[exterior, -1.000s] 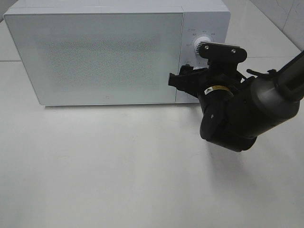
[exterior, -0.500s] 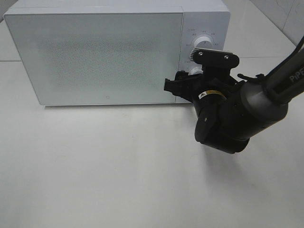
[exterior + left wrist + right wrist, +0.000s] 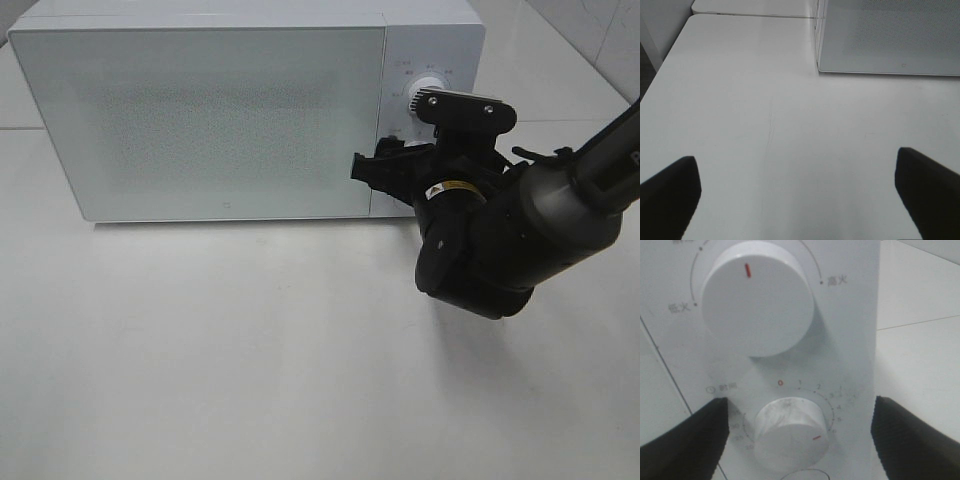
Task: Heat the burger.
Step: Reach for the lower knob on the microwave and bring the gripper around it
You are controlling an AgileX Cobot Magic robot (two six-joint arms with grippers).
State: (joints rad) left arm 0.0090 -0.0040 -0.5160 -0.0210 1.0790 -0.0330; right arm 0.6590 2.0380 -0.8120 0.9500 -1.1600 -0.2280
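Two dials (image 3: pixel 757 297) (image 3: pixel 787 432), one right tool (image 3: pixel 797 440) (spread)

The right arm (image 3: pixel 500 240) is glossy black with bulky rounded joint housings. One housing carries a curved gold-coloured band (image 3: pixel 447 190), thin black cables (image 3: pixel 545 153) run along the top, and a flat black camera bracket (image 3: pixel 465 108) is fastened by silver screws. Both grippers show plain matt black fingertips (image 3: pixel 927 192).
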